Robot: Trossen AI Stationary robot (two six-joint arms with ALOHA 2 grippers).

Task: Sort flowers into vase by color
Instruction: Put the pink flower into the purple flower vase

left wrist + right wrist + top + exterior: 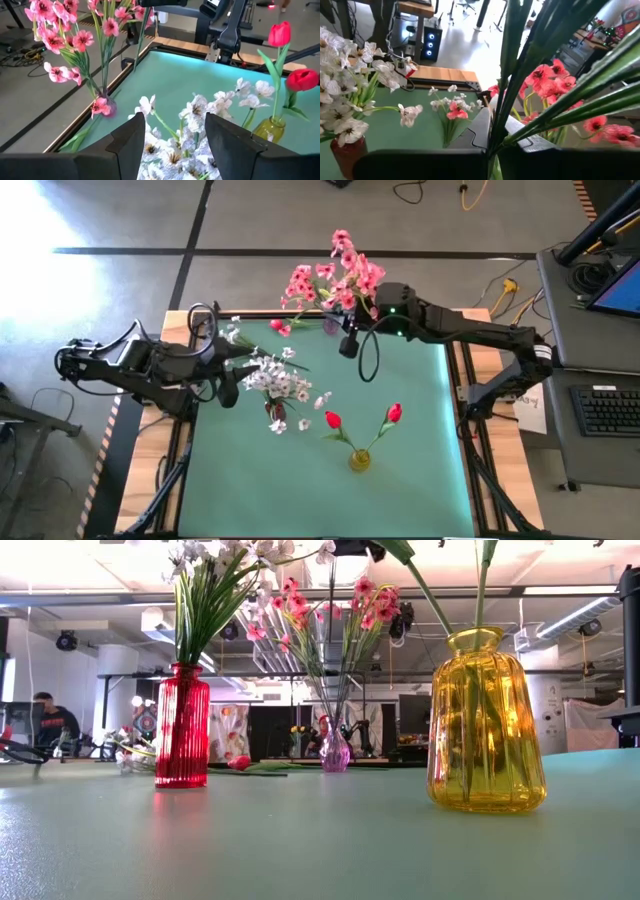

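Ribbed glass vases on a matte green counter

White blossoms fill the fluted red vase, red buds the bulbous yellow vase. Left end effector gapes, holding nothing; right end effector is clamped on thin pink flowers stems at the violet vase.

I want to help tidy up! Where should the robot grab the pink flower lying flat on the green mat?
Probably its thin green stem, a little below the pink blossom, coming straight down from above with the fingers across the stem. It lies flat on the green mat, and the petals look too soft to pinch.
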